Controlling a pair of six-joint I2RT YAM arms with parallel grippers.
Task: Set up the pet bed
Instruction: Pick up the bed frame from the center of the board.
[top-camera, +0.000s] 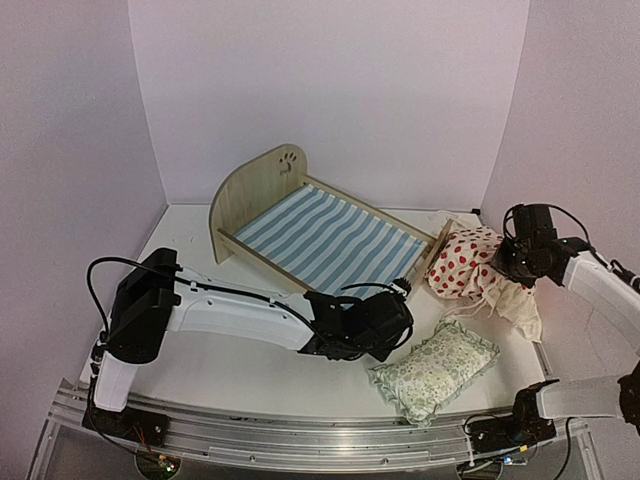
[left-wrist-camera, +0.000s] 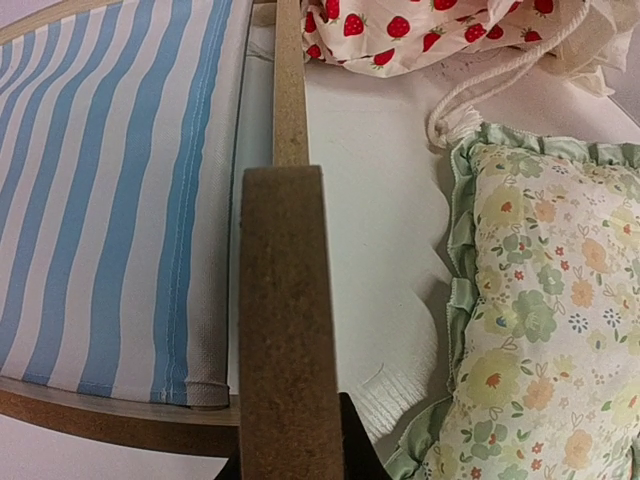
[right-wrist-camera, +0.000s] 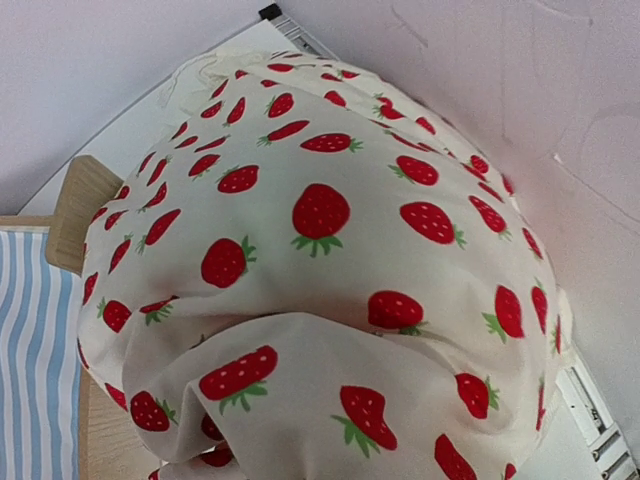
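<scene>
The pet bed stands at the back middle of the table, arched headboard on the left and footboard on the right. My left gripper is at the footboard's near corner, shut on the footboard's brown edge, which fills the space between the jaws. The cream strawberry cushion leans against the footboard's far side. My right gripper is at the cushion's right end. The bunched cushion fabric hides its fingers and is drawn up to them. The green floral pillow lies in front, to the right of the left gripper.
White walls close in the back and both sides. A cream cloth trails from the cushion toward the right edge, with a drawstring cord lying beside the pillow. A metal rail runs along the near edge.
</scene>
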